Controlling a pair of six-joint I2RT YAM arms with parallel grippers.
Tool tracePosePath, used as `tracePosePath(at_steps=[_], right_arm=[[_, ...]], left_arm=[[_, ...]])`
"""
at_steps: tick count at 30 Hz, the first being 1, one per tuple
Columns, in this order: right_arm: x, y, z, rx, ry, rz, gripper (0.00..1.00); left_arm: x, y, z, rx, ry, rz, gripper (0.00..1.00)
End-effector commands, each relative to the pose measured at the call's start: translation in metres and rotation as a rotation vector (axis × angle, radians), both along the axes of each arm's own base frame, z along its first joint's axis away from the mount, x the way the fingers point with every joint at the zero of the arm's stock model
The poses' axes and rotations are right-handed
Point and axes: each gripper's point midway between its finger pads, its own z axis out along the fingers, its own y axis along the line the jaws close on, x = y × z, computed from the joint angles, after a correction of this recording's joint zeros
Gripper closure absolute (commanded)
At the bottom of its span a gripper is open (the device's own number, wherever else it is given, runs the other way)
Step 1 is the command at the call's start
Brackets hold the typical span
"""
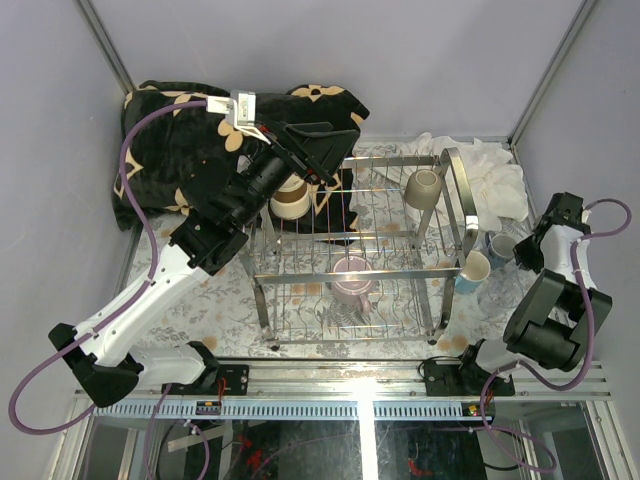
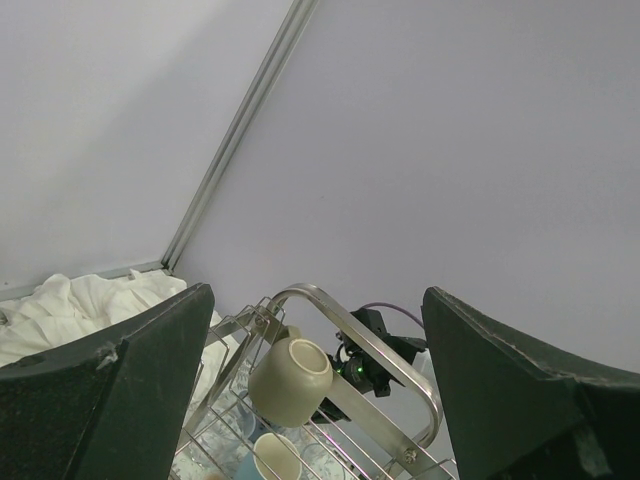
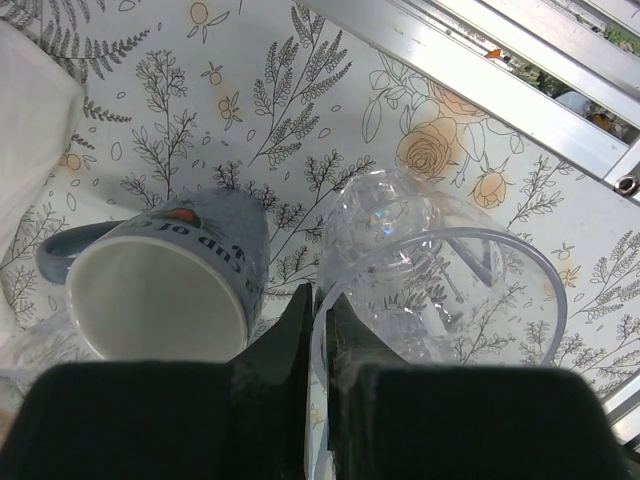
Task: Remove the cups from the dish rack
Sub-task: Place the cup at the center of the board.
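The chrome wire dish rack point(image 1: 300, 275) fills the table's middle. A beige cup point(image 1: 423, 187) hangs bottom-out at its top right end, also seen as the beige cup point(image 2: 290, 380) by the looped handle point(image 2: 400, 370). A cream cup point(image 1: 290, 200) sits under my left arm and a pink-mauve mug point(image 1: 351, 280) lies on the lower tier. My left gripper point(image 1: 345, 150) hovers open over the rack's far left, empty point(image 2: 318, 292). Right of the rack stand a light blue mug point(image 1: 473, 270) and a grey-blue mug point(image 3: 170, 270). My right gripper point(image 3: 322, 310) is shut on the rim of a clear glass point(image 3: 440, 280).
A black flowered blanket point(image 1: 175, 140) lies at the far left and a crumpled white cloth point(image 1: 495, 175) at the far right behind the rack. An aluminium rail point(image 3: 500, 85) runs along the near table edge, close to the glass. Grey walls enclose the table.
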Motion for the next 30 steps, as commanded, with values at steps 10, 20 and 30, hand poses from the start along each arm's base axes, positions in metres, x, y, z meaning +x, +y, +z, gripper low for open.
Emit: tracePosePath(at_steps=[10,20,30], right_arm=[[0.006,-0.005,0.001,0.004,0.011,-0.008,0.82],[0.010,-0.016,0.051,-0.083,-0.062,-0.010,0.69],[0.043,0.008,0.148,-0.049,-0.389,0.064,0.67]], left_arm=[[-0.008,0.012,0.023,-0.036,-0.051,0.011,0.15],[-0.005,0.008,0.021,-0.034,-0.045,0.003,0.15],[0.002,0.001,0.013,0.005,-0.019,0.009,0.15]])
